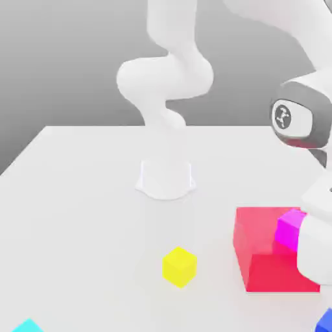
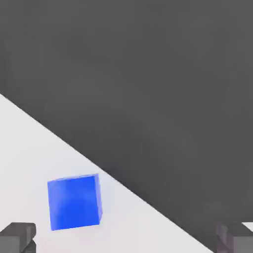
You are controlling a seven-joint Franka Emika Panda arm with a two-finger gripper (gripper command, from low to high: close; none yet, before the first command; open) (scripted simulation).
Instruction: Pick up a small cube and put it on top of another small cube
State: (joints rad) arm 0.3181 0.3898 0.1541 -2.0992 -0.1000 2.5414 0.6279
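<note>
I read the white table (image 1: 78, 194) as bare around the yellow cube (image 1: 179, 266), which sits alone in the middle foreground with free surface on every side. The big red block (image 1: 269, 249) stands to the exterior view's right of it, well apart, with the magenta cube (image 1: 290, 228) on top of its right part. A cyan cube (image 1: 27, 325) is cut by the lower frame edge at the exterior view's left.

In the hand view the table's edge runs diagonally close behind the blue cube (image 2: 75, 201), dark floor beyond. The blue cube (image 1: 326, 320) rests flat on the table near that edge; being a cube, no long axis, faces slightly skewed to the finger line.

The gripper (image 2: 126, 237) is released, fingers (image 2: 17, 236) spread wide, holding nothing. The blue cube lies below them, nearer one finger, not touching.
</note>
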